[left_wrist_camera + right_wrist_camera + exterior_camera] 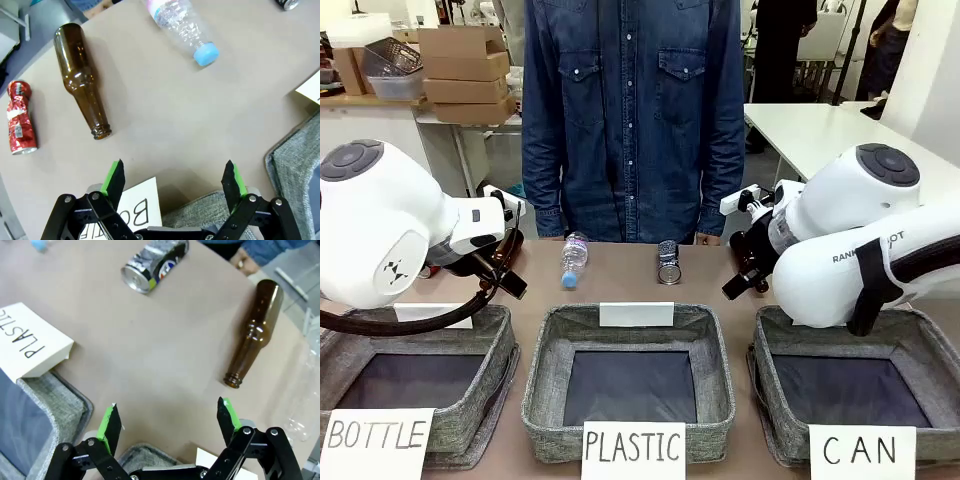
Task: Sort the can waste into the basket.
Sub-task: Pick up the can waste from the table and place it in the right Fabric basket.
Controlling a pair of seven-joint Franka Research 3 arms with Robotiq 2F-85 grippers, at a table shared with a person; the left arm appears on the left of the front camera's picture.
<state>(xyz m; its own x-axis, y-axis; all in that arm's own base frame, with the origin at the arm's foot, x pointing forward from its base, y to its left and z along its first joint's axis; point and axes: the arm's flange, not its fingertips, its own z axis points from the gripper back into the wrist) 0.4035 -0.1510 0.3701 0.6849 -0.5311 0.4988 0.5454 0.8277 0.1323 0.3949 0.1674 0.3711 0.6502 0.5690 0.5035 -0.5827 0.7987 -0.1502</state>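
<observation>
The table (620, 272) is a plain tan-brown surface. At its far edge, top centre of the front view, stands a person in a denim shirt (635, 120). Behind them, stacked cardboard boxes (465, 70) sit upper left and a white table (820, 130) upper right.

Three grey fabric baskets line the bottom of the frame: "BOTTLE" (460, 425) lower left, "PLASTIC" (545, 420) centre, and the "CAN" basket (772, 410) lower right.

Two cans lie on the tabletop. The dark can (668, 262) is at the middle of the front view, just below the person. The dented red can (20, 117) is at the left edge of the left wrist view.

There are two brown glass bottles, one (82, 77) beside the red can and one (252, 332) upper right in the right wrist view. There are also two clear plastic bottles: a blue-capped one (574, 258) left of the dark can, and a faint one (302, 400) at the right edge.

The left gripper (175, 175) and right gripper (167, 412) both have their fingers spread apart, with only bare table between them.
</observation>
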